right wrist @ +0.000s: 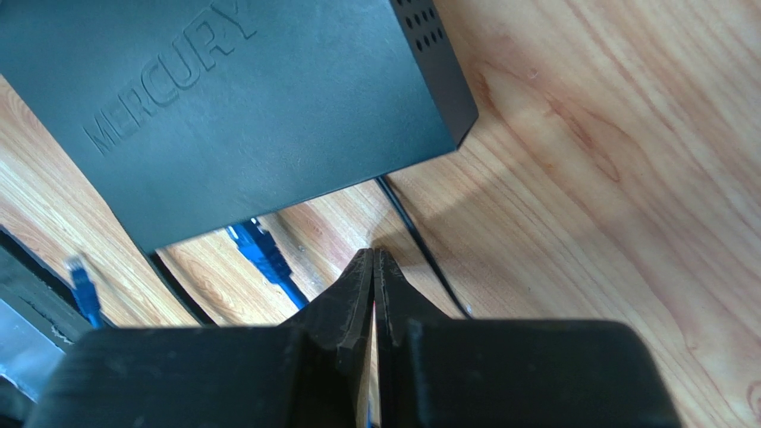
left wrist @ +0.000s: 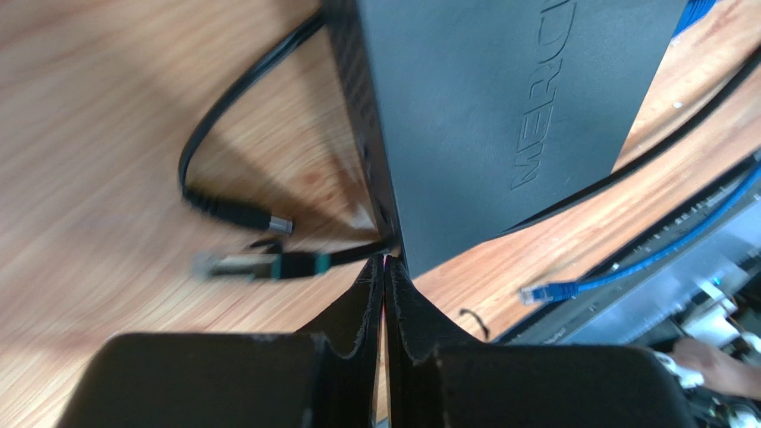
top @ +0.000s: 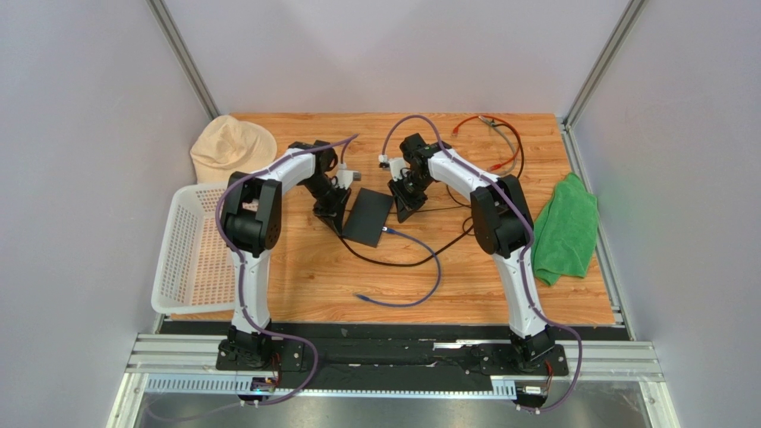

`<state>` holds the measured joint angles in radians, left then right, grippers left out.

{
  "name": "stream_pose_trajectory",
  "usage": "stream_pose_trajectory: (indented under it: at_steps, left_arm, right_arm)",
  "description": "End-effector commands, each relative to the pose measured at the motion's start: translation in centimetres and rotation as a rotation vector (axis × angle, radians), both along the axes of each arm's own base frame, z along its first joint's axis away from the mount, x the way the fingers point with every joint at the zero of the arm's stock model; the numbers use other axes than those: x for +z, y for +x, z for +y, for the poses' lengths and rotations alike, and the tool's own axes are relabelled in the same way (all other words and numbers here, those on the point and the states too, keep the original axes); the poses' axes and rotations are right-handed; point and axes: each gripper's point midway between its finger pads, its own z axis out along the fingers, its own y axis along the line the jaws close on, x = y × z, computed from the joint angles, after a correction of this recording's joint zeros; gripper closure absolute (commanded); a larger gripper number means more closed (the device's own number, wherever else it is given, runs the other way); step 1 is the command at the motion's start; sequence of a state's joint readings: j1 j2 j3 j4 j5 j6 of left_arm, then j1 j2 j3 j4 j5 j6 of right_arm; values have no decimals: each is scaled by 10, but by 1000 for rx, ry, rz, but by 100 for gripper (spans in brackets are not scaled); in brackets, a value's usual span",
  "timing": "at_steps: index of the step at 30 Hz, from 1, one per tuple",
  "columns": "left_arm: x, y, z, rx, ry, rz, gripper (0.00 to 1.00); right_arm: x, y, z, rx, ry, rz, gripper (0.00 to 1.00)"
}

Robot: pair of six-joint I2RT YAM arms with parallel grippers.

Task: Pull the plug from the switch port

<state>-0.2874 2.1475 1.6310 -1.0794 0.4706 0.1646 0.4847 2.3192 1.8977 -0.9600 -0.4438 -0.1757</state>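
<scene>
The flat black switch box [top: 368,217] lies mid-table; its top also shows in the left wrist view [left wrist: 500,107] and, marked MERCURY, in the right wrist view [right wrist: 223,98]. The blue plug [right wrist: 255,242] sits in a port on the box's right long edge [top: 386,231]. Its blue-purple cable [top: 436,267] loops toward me and ends in a loose connector [left wrist: 547,292]. My left gripper [left wrist: 384,260] is shut and empty at the box's left corner [top: 332,218]. My right gripper [right wrist: 372,252] is shut and empty, just right of the box [top: 404,209], a little from the plug.
A black cable with a metal tip [left wrist: 241,217] and a blurred plug [left wrist: 268,265] lie left of the box. A thin black cable [right wrist: 420,241] runs under my right gripper. A beige hat [top: 234,145], white basket [top: 192,250], green cloth [top: 567,227] and red wires [top: 487,134] lie around.
</scene>
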Motion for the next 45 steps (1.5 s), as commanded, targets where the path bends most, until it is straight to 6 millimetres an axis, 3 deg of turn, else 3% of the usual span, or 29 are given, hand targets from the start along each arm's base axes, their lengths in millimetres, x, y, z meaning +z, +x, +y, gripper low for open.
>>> stream_pose_trajectory:
  at_steps: [1, 7, 12, 17, 22, 24, 25, 28, 31, 34, 35, 37, 45]
  left_arm:
    - [0, -10, -27, -40, -103, 69, 92]
    - [3, -19, -48, -85, -144, 86, 91]
    - [6, -23, -44, -99, -122, 82, 91]
    - [37, -31, -37, -121, -189, 72, 89]
    - [73, -31, -52, -173, -355, 19, 86]
    - [77, -24, -59, -161, -390, -9, 84]
    - [78, -22, -62, -150, -406, -6, 83]
    - [74, -13, -68, -102, -408, 24, 78]
    - [69, -8, -70, -87, -395, 46, 73]
    - [58, -3, -72, -67, -386, 84, 72]
    - [57, -2, -73, -73, -392, 88, 73]
    - [43, 0, -71, -64, -361, 105, 76]
    - [-2, -10, -56, -33, -221, 182, 85]
  right_arm:
    - [2, 9, 8, -16, 28, -19, 94]
    - [12, 25, 24, -21, 92, -32, 93]
    - [16, 33, 27, -16, 97, -56, 94]
    - [39, 43, 6, -37, 116, -94, 92]
    - [73, 57, -14, -77, 202, -118, 86]
    - [88, 51, -15, -71, 249, -102, 60]
    - [96, 46, -16, -58, 292, -76, 52]
    - [117, 21, -19, 29, 366, -26, 0]
    - [123, -1, -18, 97, 422, 37, 0]
    - [112, -10, -10, 82, 472, 143, 7]
    - [109, -9, -9, 66, 481, 168, 15]
    - [94, -7, -5, 29, 477, 226, 22]
    - [71, -4, -9, 19, 434, 227, 30]
